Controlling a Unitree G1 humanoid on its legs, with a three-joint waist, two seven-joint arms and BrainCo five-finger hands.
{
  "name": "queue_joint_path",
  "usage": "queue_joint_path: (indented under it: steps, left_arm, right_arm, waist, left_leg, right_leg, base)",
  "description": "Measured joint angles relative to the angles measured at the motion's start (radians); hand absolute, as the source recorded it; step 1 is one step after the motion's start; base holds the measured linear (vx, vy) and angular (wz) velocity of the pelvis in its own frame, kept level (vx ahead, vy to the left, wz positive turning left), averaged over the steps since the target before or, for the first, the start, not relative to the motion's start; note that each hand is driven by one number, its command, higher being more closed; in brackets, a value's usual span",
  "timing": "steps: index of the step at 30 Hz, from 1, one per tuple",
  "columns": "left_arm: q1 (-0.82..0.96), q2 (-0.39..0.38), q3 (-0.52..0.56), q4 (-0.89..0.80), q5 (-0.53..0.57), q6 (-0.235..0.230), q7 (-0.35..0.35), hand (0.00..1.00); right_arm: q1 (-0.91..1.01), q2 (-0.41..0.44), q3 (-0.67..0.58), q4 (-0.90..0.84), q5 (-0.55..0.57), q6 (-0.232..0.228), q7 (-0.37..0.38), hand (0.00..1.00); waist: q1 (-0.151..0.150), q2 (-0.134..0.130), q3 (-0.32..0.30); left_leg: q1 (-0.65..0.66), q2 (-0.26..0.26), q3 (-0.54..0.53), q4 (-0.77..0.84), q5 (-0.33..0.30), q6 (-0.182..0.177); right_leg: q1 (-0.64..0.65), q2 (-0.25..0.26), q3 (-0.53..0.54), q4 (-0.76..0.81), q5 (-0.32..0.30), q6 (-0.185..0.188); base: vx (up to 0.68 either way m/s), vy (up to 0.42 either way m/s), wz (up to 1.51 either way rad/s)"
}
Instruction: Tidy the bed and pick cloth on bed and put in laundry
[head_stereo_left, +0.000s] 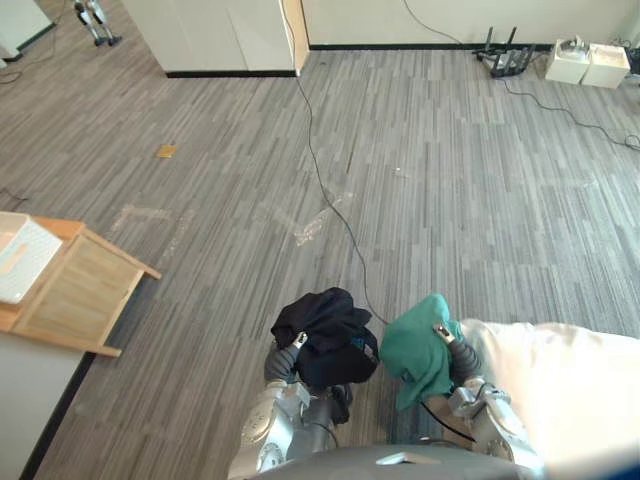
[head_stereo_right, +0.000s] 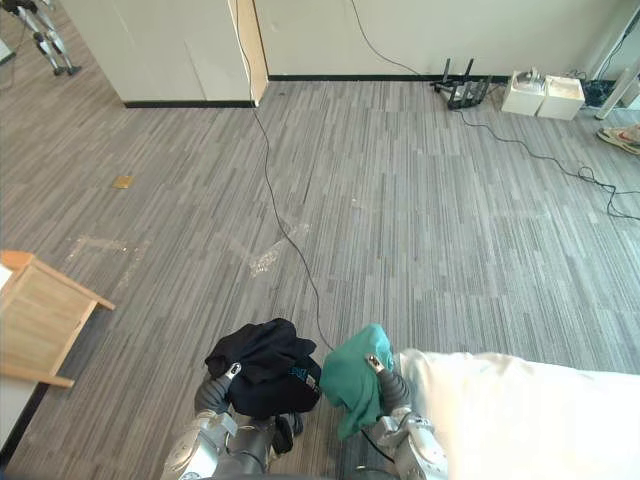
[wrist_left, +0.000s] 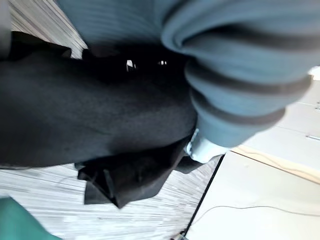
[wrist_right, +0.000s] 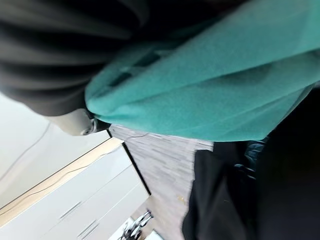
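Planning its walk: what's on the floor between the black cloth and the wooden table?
Bare floor, in the left eye view, from the wooden table to the black cloth in the left hand; the right hand holds a green cloth.

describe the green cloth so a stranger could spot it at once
Start at the white bed, lower right. Just past its left edge the right hand holds a bunched cloth. It alone is teal; the left hand beside it holds a black cloth.

Location type: bedroom mock-up inside a test lab. Indicators: bed (head_stereo_left: 570, 375), wooden side table (head_stereo_left: 85, 290) and white wardrobe (head_stereo_left: 215, 35); loose cable (head_stereo_left: 318, 170) across bare floor (head_stereo_left: 450, 200); router (head_stereo_left: 505, 60) at the wall.
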Motion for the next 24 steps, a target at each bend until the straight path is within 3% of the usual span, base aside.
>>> queue_joint_path:
  steps: [4,6,7,8,10,12,14,15,17,18,19,20,24]
  left_arm:
    - [-0.035,-0.031,-0.009,0.0,-0.005,0.0,0.0,1.0]
    - [-0.026,-0.026,0.0,0.0,-0.001,-0.002,0.0,1.0]
    - [-0.022,-0.017,0.001,0.0,0.009,-0.008,0.0,1.0]
    - [-0.017,-0.008,0.0,-0.001,0.018,-0.016,0.0,1.0]
    - [-0.012,0.009,0.001,0.0,0.045,-0.016,0.003,1.0]
    - [-0.002,0.014,0.001,0.0,0.054,-0.016,0.007,1.0]
    - [-0.01,0.022,0.001,0.001,0.054,-0.014,0.007,1.0]
    - [-0.023,0.032,0.001,0.003,0.054,-0.003,0.007,1.0]
    - [-0.046,0.046,0.001,0.014,0.054,0.022,0.002,1.0]
    - [-0.054,0.051,0.0,0.023,0.055,0.03,0.0,1.0]
    - [-0.061,0.064,0.001,0.035,0.055,0.043,-0.001,1.0]
    - [-0.058,0.072,0.001,0.035,0.055,0.046,-0.002,1.0]
    - [0.019,0.094,0.002,0.03,0.052,0.042,-0.014,1.0]
  right_arm:
    - [-0.032,-0.004,-0.012,-0.002,0.0,0.028,-0.003,1.0]
    - [-0.035,0.002,-0.016,-0.002,0.0,0.037,-0.004,1.0]
    - [-0.037,0.01,-0.017,-0.002,0.0,0.037,-0.004,1.0]
    - [-0.051,0.015,-0.014,-0.001,0.0,0.036,-0.005,1.0]
    - [-0.059,0.021,-0.006,0.005,0.0,0.032,-0.005,1.0]
    - [-0.048,0.033,-0.003,0.034,0.0,0.023,-0.008,1.0]
    - [-0.026,0.035,0.01,0.037,0.001,0.004,-0.014,1.0]
    - [-0.014,0.037,0.013,0.039,0.002,-0.011,-0.017,1.0]
    - [-0.001,0.04,0.013,0.038,0.007,-0.028,-0.03,1.0]
    - [0.011,0.042,0.013,0.037,0.014,-0.03,-0.038,1.0]
    - [0.023,0.052,0.015,0.034,0.018,-0.037,-0.05,1.0]
    - [0.023,0.054,0.019,0.031,0.018,-0.038,-0.053,1.0]
    - [0.02,0.058,0.035,0.019,0.018,-0.043,-0.064,1.0]
  waist:
    - [0.01,-0.014,-0.002]
    - [0.018,-0.031,-0.018]
    - [0.026,-0.044,-0.028]
    - [0.03,-0.057,-0.034]
    - [0.025,-0.058,-0.035]
    - [0.015,-0.051,-0.034]
    - [0.003,-0.049,-0.034]
    - [-0.002,-0.046,-0.032]
    - [-0.005,-0.037,-0.026]
    - [-0.006,-0.034,-0.024]
    - [-0.007,-0.041,-0.023]
    - [-0.009,-0.045,-0.023]
    - [0.004,-0.046,-0.026]
  left_leg:
    - [0.001,-0.042,0.029,0.105,-0.101,0.125]
    - [0.037,-0.074,0.003,0.149,-0.17,0.129]
    - [0.058,-0.093,-0.013,0.15,-0.195,0.129]
    - [0.09,-0.116,-0.042,0.141,-0.225,0.124]
    - [0.149,-0.136,-0.086,0.126,-0.25,0.108]
    - [0.246,-0.146,-0.146,0.084,-0.259,0.096]
    - [0.306,-0.148,-0.218,0.059,-0.264,0.087]
    - [0.339,-0.146,-0.264,0.042,-0.268,0.08]
    - [0.393,-0.14,-0.328,0.026,-0.282,0.056]
    - [0.41,-0.137,-0.346,0.022,-0.288,0.046]
    - [0.442,-0.127,-0.377,0.027,-0.309,0.016]
    - [0.448,-0.12,-0.378,0.044,-0.329,0.005]
    - [0.495,-0.06,-0.425,0.205,-0.535,-0.038]
  right_leg:
    - [-0.003,-0.075,-0.045,0.133,0.048,0.083]
    - [-0.044,-0.129,-0.05,0.333,0.095,0.152]
    - [-0.092,-0.161,-0.047,0.474,0.135,0.17]
    - [-0.191,-0.211,-0.025,0.709,0.227,0.183]
    - [-0.305,-0.263,-0.024,0.948,0.193,0.164]
    - [-0.388,-0.271,-0.039,1.013,0.126,0.128]
    - [-0.47,-0.25,-0.048,0.957,0.083,0.113]
    - [-0.519,-0.23,-0.049,0.865,0.06,0.092]
    - [-0.575,-0.211,-0.053,0.656,0.064,0.086]
    - [-0.585,-0.203,-0.053,0.554,0.09,0.086]
    - [-0.589,-0.19,-0.05,0.281,0.202,0.103]
    - [-0.597,-0.19,-0.043,0.197,0.238,0.108]
    - [-0.608,-0.163,0.081,0.203,0.276,0.097]
  base:
    - [0.47,0.228,0.43]
    - [0.55,0.309,0.48]
    - [0.54,0.28,0.55]
    - [0.45,0.207,0.54]
    - [0.38,0.146,0.58]
    - [0.39,0.11,0.84]
    - [0.36,0.034,1.05]
    - [0.34,-0.042,1.1]
    - [0.34,-0.088,0.92]
    - [0.37,-0.152,0.91]
    - [0.36,-0.17,0.87]
    - [0.34,-0.205,0.96]
    - [0.43,-0.34,0.4]
